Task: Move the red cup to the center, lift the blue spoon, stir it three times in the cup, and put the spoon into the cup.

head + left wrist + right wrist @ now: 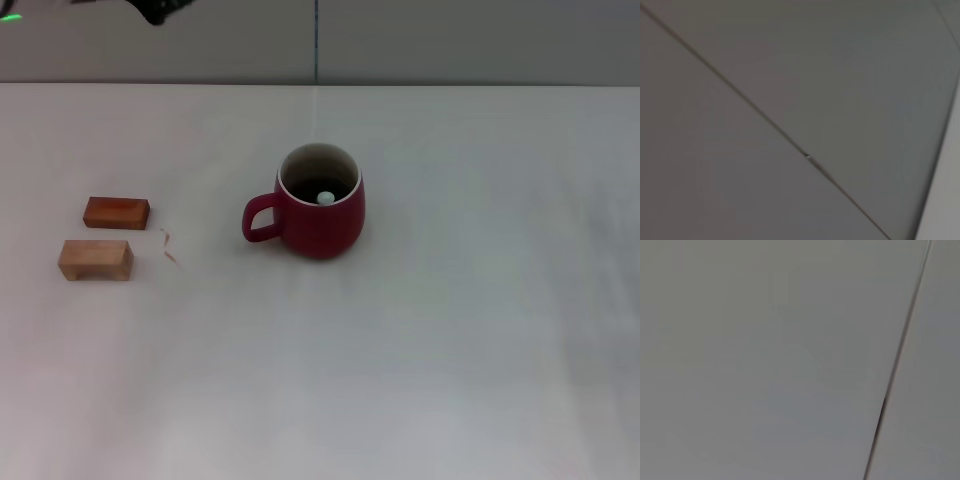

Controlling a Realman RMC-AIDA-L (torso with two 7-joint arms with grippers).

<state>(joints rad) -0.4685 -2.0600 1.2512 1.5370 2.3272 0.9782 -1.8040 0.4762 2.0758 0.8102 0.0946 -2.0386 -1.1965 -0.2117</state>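
Note:
The red cup (318, 215) stands upright near the middle of the white table, with its loop handle (260, 218) pointing to the left. Inside it, a small pale light-blue rounded tip (326, 197) shows against the dark bottom. This is the end of the blue spoon's handle, and the rest of the spoon is hidden in the cup. Only part of the left gripper shows in the head view, at the top left edge. The left wrist and right wrist views show only grey wall panels with a seam.
Two small wooden blocks lie at the left of the table, a reddish one (116, 212) and a pale one (95, 259) in front of it. A short reddish thread (169, 246) lies beside them. A dark shape (160, 8) sits at the top edge.

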